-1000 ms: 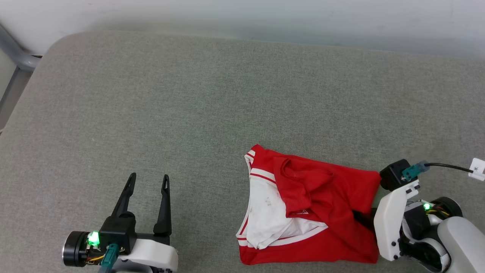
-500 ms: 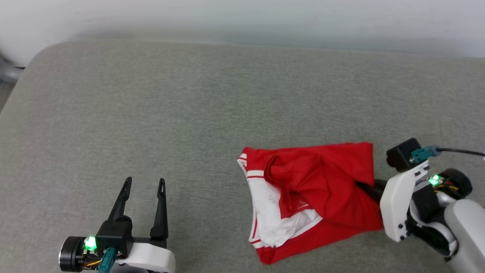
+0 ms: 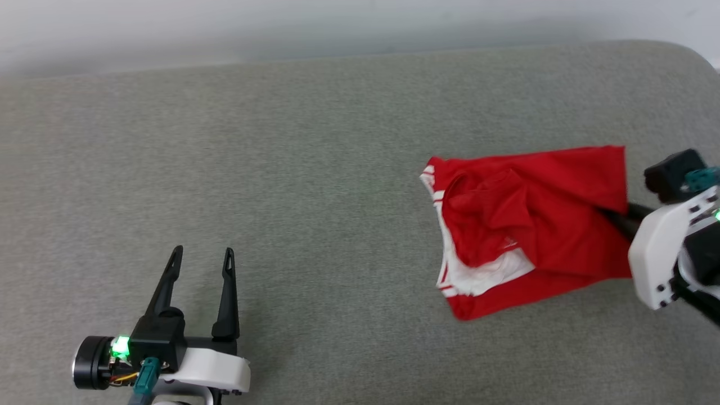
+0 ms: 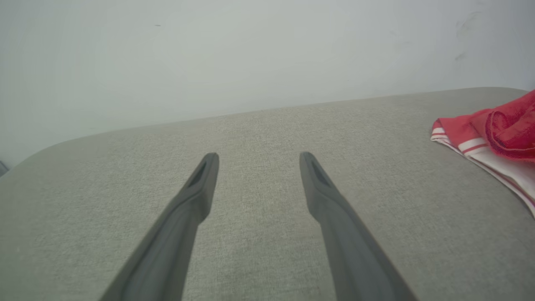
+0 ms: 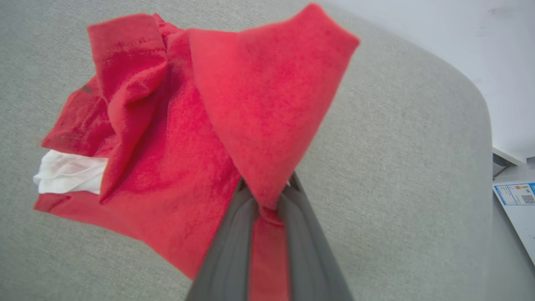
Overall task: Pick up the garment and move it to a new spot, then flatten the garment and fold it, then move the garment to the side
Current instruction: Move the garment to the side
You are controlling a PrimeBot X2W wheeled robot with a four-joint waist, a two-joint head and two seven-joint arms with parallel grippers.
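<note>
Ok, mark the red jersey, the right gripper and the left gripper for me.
red jersey (image 3: 551, 225), head view, on its red body panel.
right gripper (image 5: 268, 188), right wrist view, midway between jaws shut on the jersey.
left gripper (image 4: 258, 155), left wrist view, midway between its open jaw tips.

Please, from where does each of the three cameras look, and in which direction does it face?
Head view: from the head, looking down on the grey padded surface; left gripper lower left, right gripper at the right edge.
Left wrist view: low, along its own open jaws, across the surface toward a pale wall.
Right wrist view: along its own jaws, shut on the red garment, down toward the surface.
Shared: all three show the garment and the surface.
</note>
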